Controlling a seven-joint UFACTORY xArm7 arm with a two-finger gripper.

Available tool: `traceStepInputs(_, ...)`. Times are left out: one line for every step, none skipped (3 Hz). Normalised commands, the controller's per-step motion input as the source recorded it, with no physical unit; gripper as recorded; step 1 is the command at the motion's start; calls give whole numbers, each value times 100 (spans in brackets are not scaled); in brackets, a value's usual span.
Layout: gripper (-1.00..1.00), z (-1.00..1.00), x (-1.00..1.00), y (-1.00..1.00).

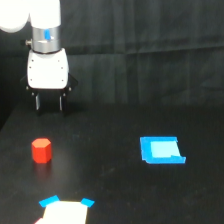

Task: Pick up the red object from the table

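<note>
Open and empty, the claw (49,103) hangs above the table (110,195), its two fingers apart. Below it the red block (41,150) stands near the table's left edge, untouched.

The red object (41,150) is coloured red-orange, against the matte black table (110,195). The gripper (49,106) is seen with black fingers under a white body. A flat blue piece (161,150) is shown, lighter in its middle
</note>
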Motion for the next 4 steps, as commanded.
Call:
traceStepInputs(100,29,-27,-100)
traceStepInputs(60,13,-32,-100)
traceStepInputs(18,-13,13,-100)
traceStepInputs(100,0,25,-73)
